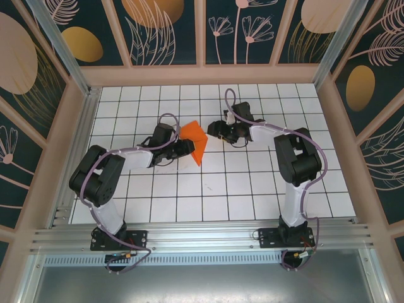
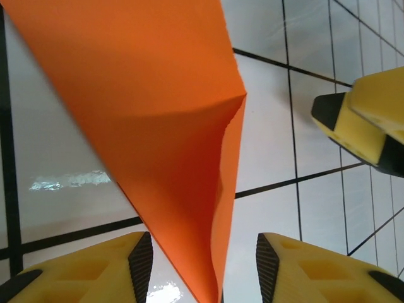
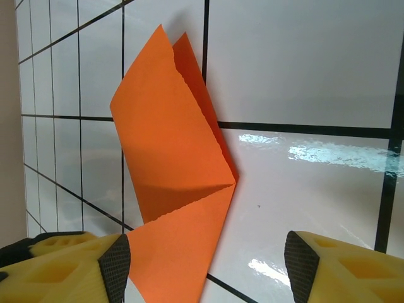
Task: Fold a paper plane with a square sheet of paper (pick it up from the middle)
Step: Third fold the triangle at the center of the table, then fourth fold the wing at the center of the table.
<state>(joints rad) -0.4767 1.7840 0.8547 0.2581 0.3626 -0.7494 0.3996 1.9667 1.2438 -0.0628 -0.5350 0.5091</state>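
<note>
L hand (image 1: 185, 148): fingers (image 2: 95, 271) apart, nothing clamped. The tail of the orange sheet (image 1: 194, 142) runs down between them. The pad at left of that view nearly grazes the paper edge, clear gap on the other side.

Sheet sits on the far half of the bench (image 1: 252, 189), between the two hands. It's creased into a smaller pointed shape w/ one flap standing proud, not flat.

R hand (image 1: 213, 130): also apart, holding nothing. In its wrist cam the sheet's lower corner lies just beside the finger (image 3: 76, 268) at left; the other one is well clear over bare tile.

Step, imo: re-grip and press the next crease. Nowhere near a dart yet.

How to do it well:
- Centre L on the tail before closing, else the near pad shoves the paper sideways.
- Pin w/ one hand, work w/ the other. Both tugging = tear or skid; the tiles look glossy, so the paper prob slides.
- Come down on the ridge, not the loose flap, which looks springy.
- Press along the crease toward the point.

Around:
- R's fingertip (image 2: 353, 120) shows close by in L's wrist cam, so the hands are nose to nose. Clash risk if both move in at once.
- The cable loops (image 1: 167, 116) ride on the arms, L's just behind its hand.
- The walls (image 1: 344, 145) are well apart, no issue.
</note>
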